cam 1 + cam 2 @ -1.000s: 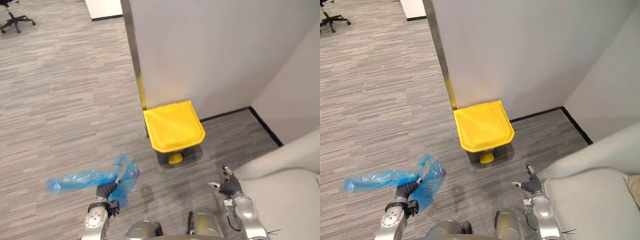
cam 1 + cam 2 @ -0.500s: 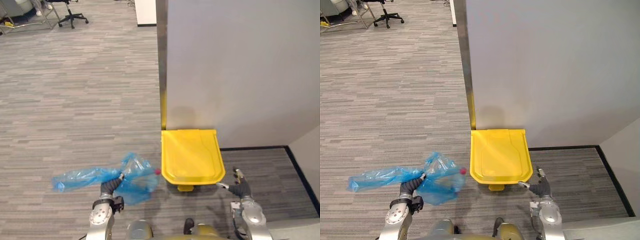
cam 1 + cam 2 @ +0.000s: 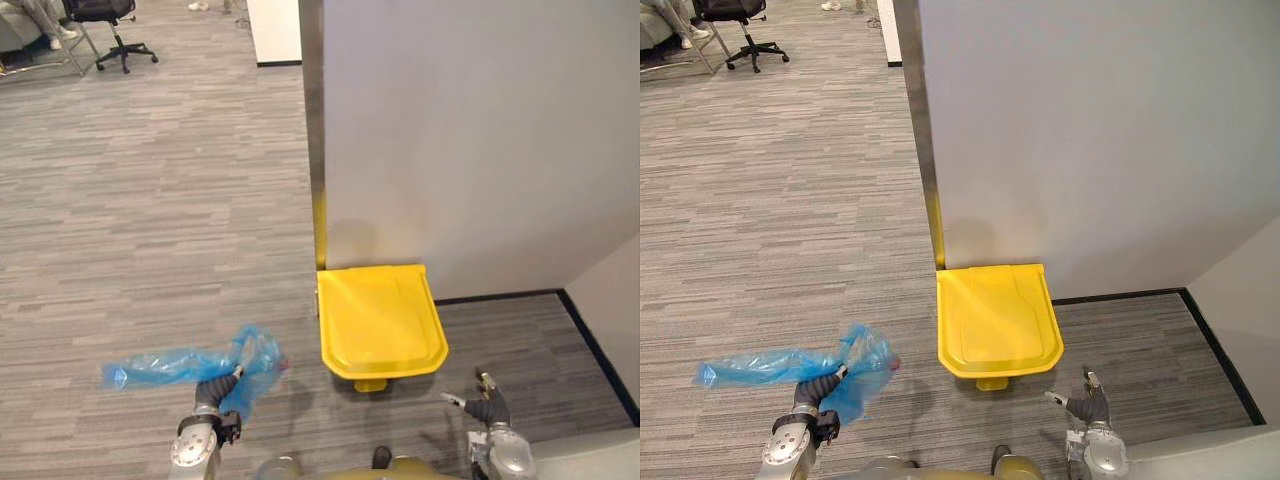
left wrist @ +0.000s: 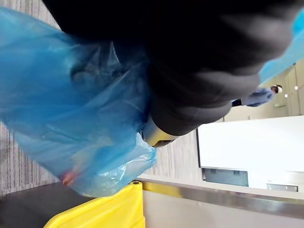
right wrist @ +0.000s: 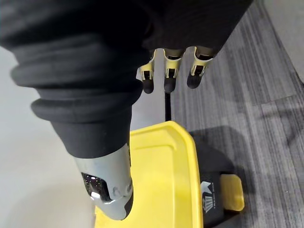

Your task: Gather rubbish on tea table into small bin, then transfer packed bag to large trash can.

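Large trash can (image 3: 382, 320) stands lid-down, just ahead of the right hand (image 3: 487, 408), whose fingers hang loose and spread, empty, likely kept free for that lid. The blue bag (image 3: 190, 365) rides clear of the floor, its bunched neck apparently clenched in the left hand (image 3: 212, 392), its bulk billowing beyond the fingers.

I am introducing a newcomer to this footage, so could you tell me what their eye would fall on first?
The trash can, its yellow lid shut, stands out on the grey carpet at the foot of the white wall. Next comes the crumpled blue bag gripped in the left hand left of the can; the right hand hangs open on its other side.
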